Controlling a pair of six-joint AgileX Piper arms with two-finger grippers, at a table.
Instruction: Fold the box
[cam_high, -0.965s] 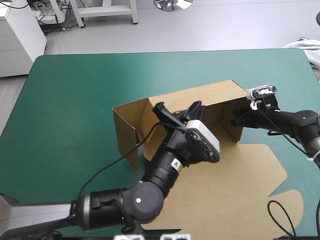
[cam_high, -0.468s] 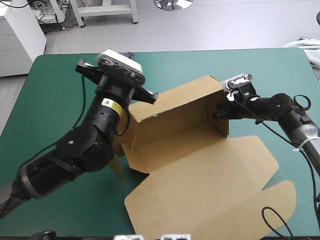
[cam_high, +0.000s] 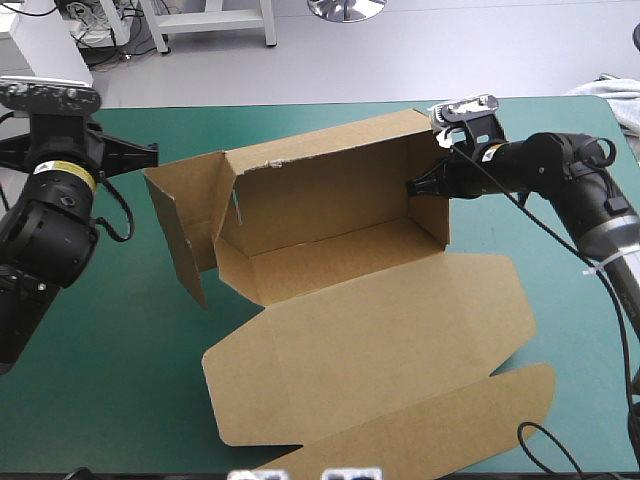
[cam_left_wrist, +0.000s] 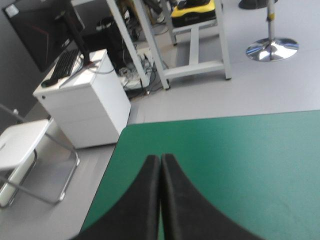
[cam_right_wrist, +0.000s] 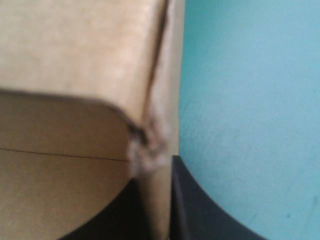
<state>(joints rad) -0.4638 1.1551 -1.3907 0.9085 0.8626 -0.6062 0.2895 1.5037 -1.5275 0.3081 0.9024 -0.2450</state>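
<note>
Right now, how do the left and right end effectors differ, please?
The left end effector is shut on nothing; the right end effector is shut on the box. The left hangs clear of the box; the right grips its end wall. Both are shut.

The left arm (cam_high: 45, 230) stands raised at the left edge of the worktop (cam_high: 120, 380). Its hand (cam_left_wrist: 160, 167) points out over the far left corner, the 2 black fingers pressed together in 1 pointed arch with nothing between them. The right arm (cam_high: 575, 185) reaches in from the right, forearm stretched leftward. Its hand (cam_high: 425, 187) pinches the right end wall of the box (cam_high: 330, 250), fingers all but closed.
</note>
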